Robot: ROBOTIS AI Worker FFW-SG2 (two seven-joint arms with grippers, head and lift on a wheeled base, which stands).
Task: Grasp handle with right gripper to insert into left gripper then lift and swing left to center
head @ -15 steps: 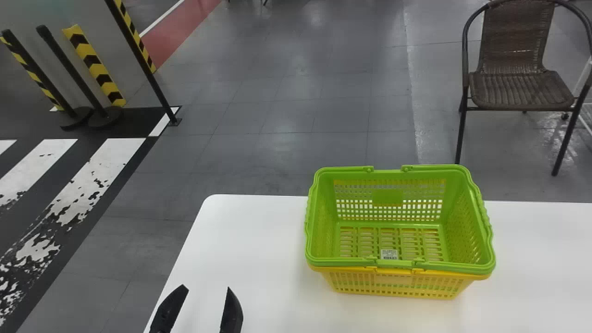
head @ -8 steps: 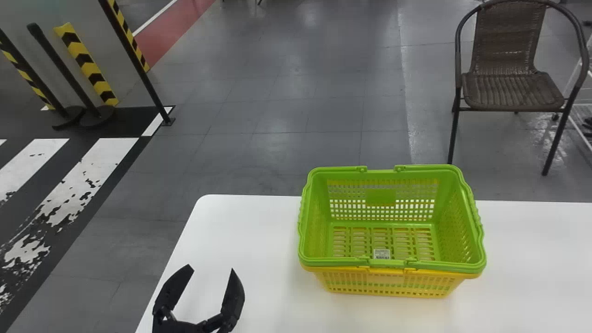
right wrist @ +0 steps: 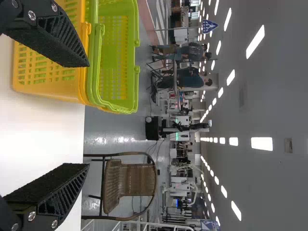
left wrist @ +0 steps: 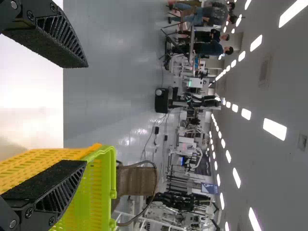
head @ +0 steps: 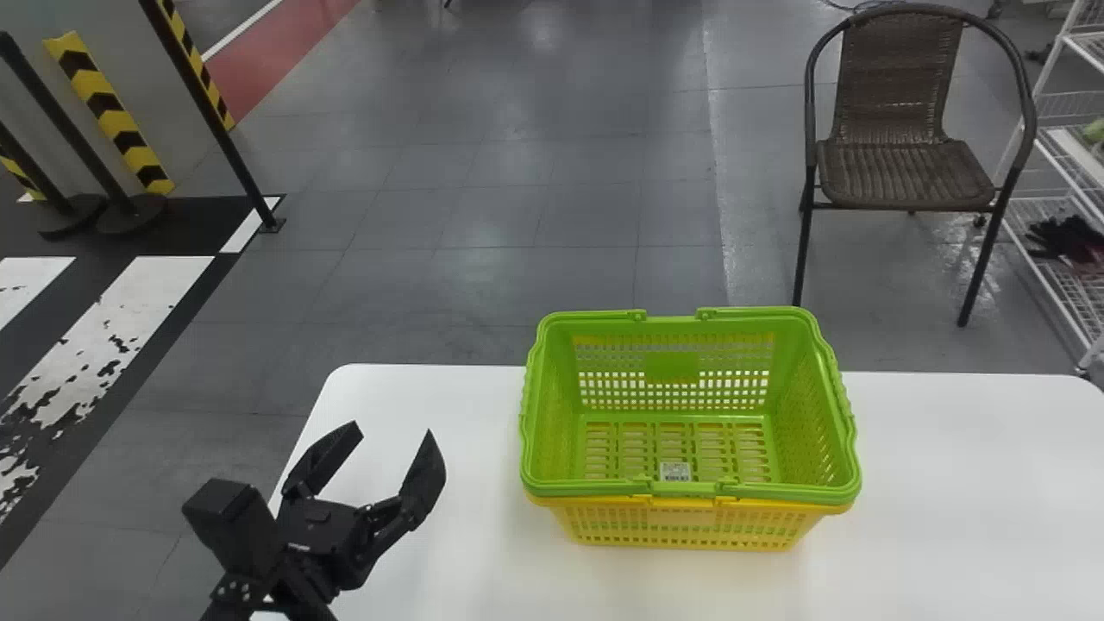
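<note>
The counter (head: 975, 492) carries a green basket (head: 798, 431) nested in a yellow one (head: 673, 528), handles (head: 595, 489) folded along the rim, right of the left claw (head: 395, 433), apart from it. That claw and the right claw (right wrist: 89, 114) gape wide, empty.

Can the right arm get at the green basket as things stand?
Probably yes: the right claw is open and empty, and nothing lies over the green basket. Its folded-down handle may be awkward to grip, though.
</note>
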